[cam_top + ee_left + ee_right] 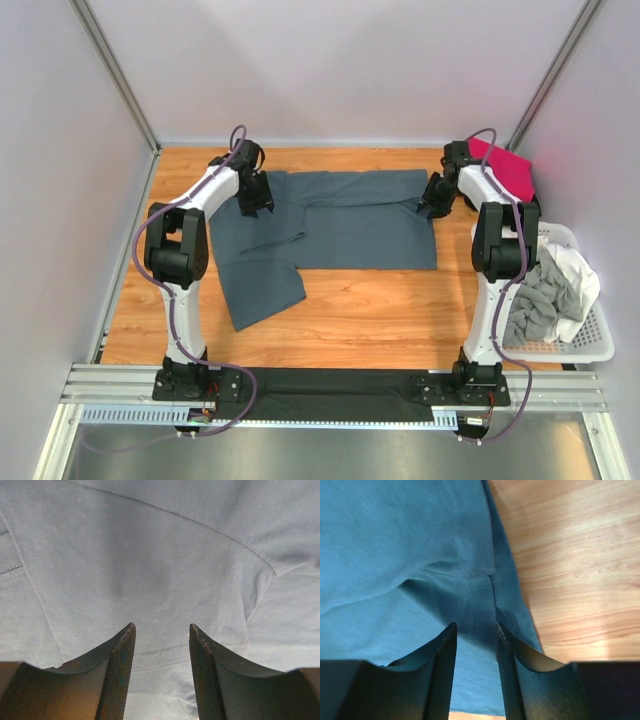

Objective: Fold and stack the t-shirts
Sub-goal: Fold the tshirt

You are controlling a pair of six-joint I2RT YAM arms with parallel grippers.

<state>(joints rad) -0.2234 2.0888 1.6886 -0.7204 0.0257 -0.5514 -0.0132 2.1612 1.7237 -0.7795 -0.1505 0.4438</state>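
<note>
Bracketing the crosswise-lying blue-grey t-shirt (350, 225) at its opposite far corners with left gripper (162, 625) and right gripper (476, 625), both jaws apart.

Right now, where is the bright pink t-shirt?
In the overhead view, the pink t-shirt lies at the far right corner of the table, just behind the right gripper and beyond the white basket.

A wooden tabletop (380, 310) fills the middle of the frame, closed in by pale walls (330, 60). A white lattice basket (585, 348) sits at its right edge, and a metal rail (110, 385) runs along the bottom.
</note>
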